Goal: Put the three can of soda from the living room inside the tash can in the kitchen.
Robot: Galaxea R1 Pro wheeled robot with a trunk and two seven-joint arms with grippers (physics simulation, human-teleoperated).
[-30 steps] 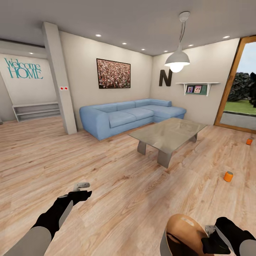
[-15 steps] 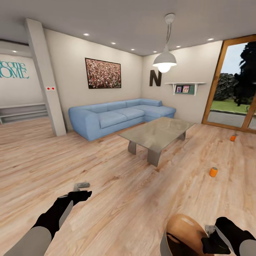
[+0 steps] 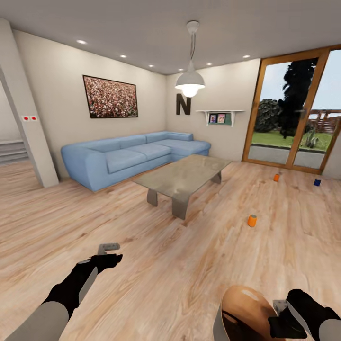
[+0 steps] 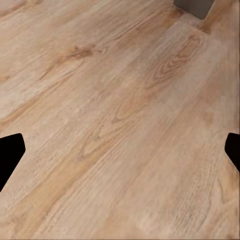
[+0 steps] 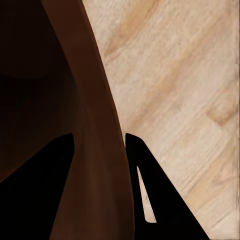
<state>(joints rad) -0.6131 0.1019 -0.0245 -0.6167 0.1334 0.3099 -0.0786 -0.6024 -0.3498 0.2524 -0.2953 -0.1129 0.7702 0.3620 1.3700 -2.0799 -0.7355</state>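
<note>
Grey forearms, black wrists and hands

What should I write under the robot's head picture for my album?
Robot carries a bin toward three soda cans on the living room floor.

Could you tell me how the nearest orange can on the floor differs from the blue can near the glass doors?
The orange can is bright orange; the blue can is dark blue. The orange can stands on open floor right of the coffee table; the blue can stands farther off, by the glass doors. Both are small, upright, and on the wood floor.
</note>
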